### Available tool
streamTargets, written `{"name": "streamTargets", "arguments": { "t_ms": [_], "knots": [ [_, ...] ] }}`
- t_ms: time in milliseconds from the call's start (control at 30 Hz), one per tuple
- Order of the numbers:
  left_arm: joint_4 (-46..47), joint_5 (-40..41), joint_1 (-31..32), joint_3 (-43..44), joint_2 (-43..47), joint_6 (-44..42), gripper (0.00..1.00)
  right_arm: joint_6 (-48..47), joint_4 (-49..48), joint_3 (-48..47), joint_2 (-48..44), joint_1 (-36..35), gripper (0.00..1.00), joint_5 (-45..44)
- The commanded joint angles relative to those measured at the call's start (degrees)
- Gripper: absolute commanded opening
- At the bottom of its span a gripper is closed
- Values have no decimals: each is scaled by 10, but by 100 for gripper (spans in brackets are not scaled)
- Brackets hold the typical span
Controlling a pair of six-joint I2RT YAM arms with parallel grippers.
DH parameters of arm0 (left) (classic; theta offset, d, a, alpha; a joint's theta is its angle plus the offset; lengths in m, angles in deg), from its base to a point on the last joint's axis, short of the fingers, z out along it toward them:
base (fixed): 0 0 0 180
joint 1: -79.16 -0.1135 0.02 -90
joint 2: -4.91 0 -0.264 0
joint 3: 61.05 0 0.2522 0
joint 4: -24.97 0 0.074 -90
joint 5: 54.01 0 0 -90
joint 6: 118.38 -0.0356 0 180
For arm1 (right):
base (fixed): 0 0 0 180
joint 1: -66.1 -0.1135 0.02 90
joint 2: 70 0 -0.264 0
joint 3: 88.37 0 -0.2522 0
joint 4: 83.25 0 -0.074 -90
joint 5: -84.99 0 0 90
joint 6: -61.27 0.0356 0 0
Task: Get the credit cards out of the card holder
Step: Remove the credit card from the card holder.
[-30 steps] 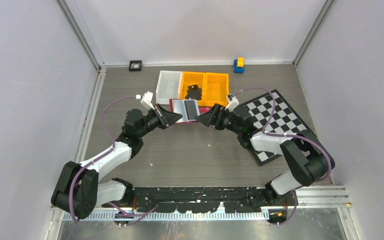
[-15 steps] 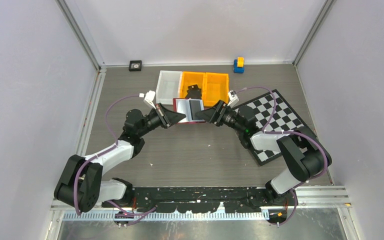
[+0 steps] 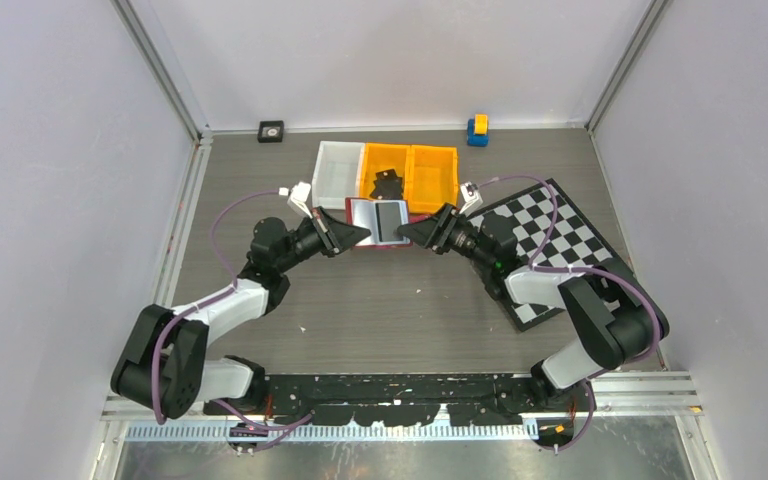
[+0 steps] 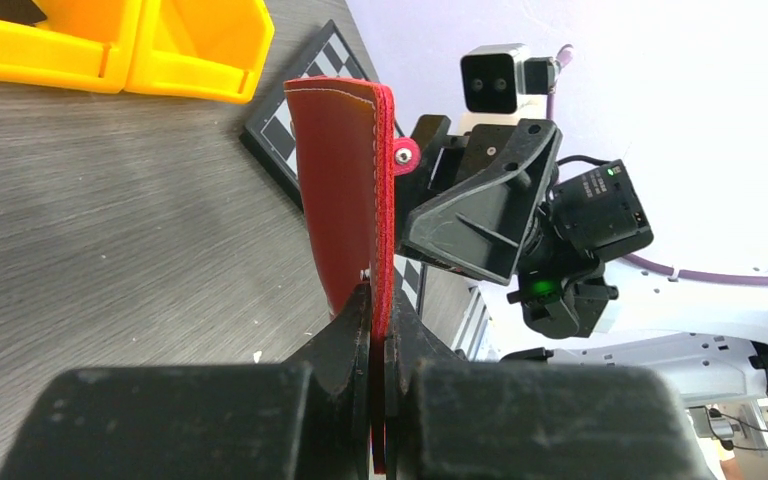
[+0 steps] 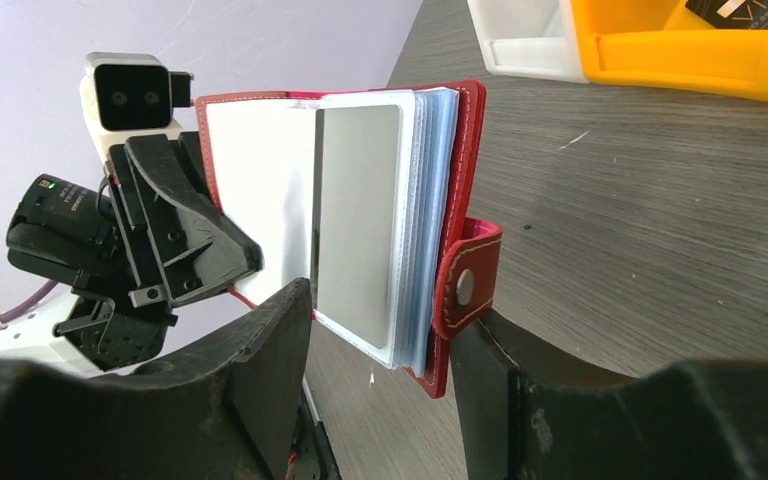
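Two grips meet on one thing. The left gripper [image 4: 380, 305] is clamped on the red cover of the card holder [image 4: 340, 180], which stands upright off the table just nearer than the orange bins [image 3: 410, 175]. The right gripper [image 5: 380, 315] straddles the sleeve stack; it does not bite yet. The credit cards [image 5: 358, 205] sit sleeved (one grey face shows). The risk is pinching the whole stack instead of one card and tugging the holder loose. Open room lies nearer than the bins; the chequered board [image 3: 550, 240] crowds their right.

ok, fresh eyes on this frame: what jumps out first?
An open red card holder is held at mid-table: the left gripper is shut on one cover, and the right gripper straddles its clear sleeves. Behind sit orange bins and a white bin; a chequered board lies to the right.
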Motion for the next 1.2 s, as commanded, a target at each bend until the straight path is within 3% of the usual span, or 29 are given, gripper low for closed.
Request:
{"name": "streamTargets", "arguments": {
  "t_ms": [0,433,567,900,1167],
  "knots": [
    [15,6,-1,12,-4,-15,0,-6,-51,5,-26,-2,55,5],
    [10,6,-1,13,-10,-16,0,1,-57,4,-23,1,39,8],
    [14,2,-1,15,-11,-16,0,6,-62,2,-19,1,30,14],
    [26,-8,-1,16,-17,-13,0,15,-72,-6,-4,1,27,29],
    [-17,21,-1,13,9,-29,0,15,-59,-5,-12,4,3,22]
  ]
}}
